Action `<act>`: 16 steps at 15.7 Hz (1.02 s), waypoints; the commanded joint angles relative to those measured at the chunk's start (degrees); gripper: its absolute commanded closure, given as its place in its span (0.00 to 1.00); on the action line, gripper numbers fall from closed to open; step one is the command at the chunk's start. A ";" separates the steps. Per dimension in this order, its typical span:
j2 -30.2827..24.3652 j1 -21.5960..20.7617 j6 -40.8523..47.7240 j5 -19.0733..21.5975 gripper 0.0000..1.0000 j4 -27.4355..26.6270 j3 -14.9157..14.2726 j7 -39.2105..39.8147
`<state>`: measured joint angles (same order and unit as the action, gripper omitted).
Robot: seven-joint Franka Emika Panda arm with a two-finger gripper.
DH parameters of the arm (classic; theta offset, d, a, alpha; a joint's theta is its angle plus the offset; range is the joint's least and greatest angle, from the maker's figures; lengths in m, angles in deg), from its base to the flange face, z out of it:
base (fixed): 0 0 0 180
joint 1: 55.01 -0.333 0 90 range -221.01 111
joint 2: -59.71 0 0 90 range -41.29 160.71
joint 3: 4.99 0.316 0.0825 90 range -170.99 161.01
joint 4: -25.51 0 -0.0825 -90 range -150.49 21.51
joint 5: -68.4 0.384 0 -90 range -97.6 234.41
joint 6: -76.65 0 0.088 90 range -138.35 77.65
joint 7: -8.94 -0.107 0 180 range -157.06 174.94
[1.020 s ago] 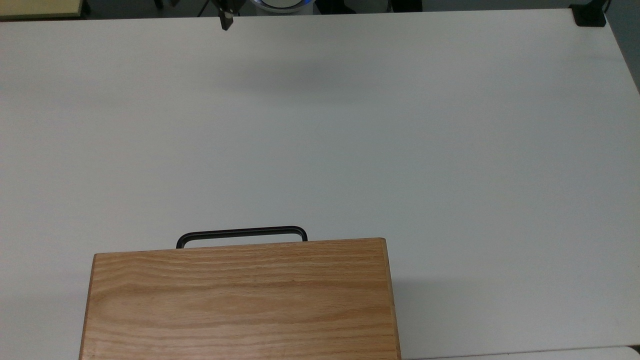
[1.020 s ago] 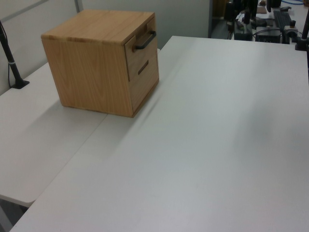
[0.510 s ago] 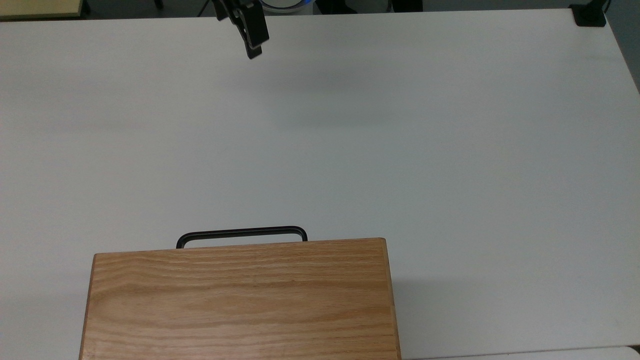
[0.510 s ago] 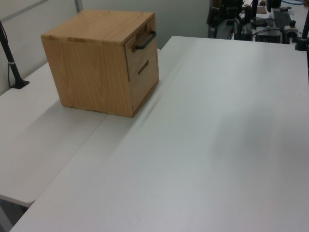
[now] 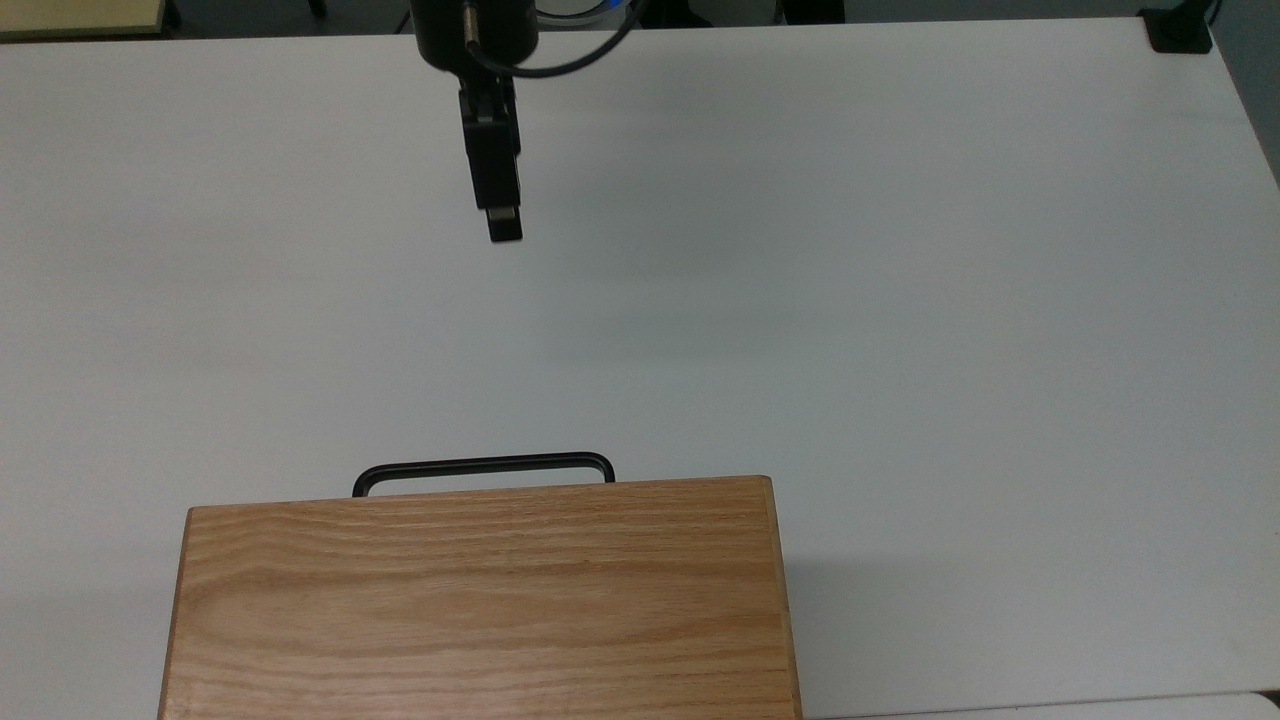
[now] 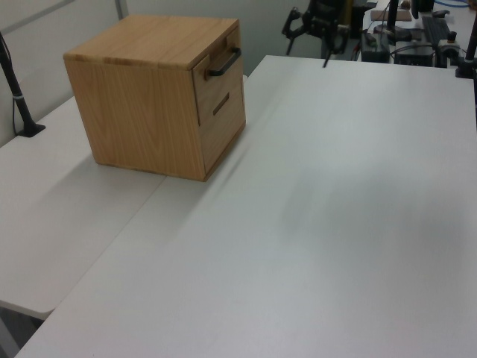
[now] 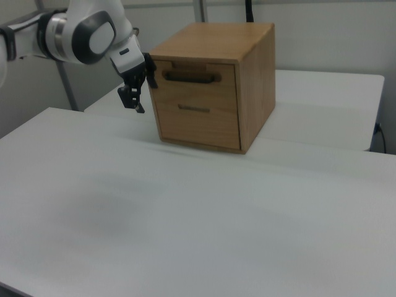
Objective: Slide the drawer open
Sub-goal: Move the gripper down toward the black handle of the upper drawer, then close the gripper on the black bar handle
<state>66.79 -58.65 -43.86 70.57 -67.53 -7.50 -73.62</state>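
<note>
The drawer point(image 7: 193, 73) is the upper front panel of an oak cabinet point(image 5: 480, 600), and it sits flush with the cabinet's face. Its thin black bar handle point(image 5: 483, 466) pokes out past the cabinet's top edge in the top view and also shows on the drawer point(image 6: 220, 66) in the left view. My gripper point(image 5: 503, 228) hangs over the white table, well short of the handle and roughly in line with it. In the right view the gripper point(image 7: 141, 93) is just to the left of the cabinet front, at handle height, open with nothing between its fingers.
A lower drawer point(image 7: 197, 120) with a slot pull sits under the upper one. The white table point(image 5: 900, 300) spreads wide around the cabinet. A black clamp point(image 5: 1178, 30) sits at the top view's upper right corner, and a black post point(image 6: 19, 104) stands at the left view's left.
My gripper has come in from the table's far edge toward the cabinet, moving down the top view. The drawer and cabinet have not moved.
</note>
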 commanded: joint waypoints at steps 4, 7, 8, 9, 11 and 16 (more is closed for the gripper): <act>8.64 -2.16 -20.18 0.65 0.00 2.77 -0.30 -6.81; 12.51 -2.07 -26.87 0.38 0.00 5.31 -0.39 -11.20; 13.83 -2.07 -28.89 0.38 0.00 6.37 -0.47 -11.65; 15.14 -2.07 -30.99 0.30 0.04 7.34 -0.65 -11.74; 18.22 -1.90 -34.60 0.29 0.12 9.97 -0.83 -11.65; 21.40 -1.72 -40.76 0.47 0.28 10.95 -1.00 -11.83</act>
<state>85.97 -60.09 -81.21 70.57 -58.66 -8.00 -84.18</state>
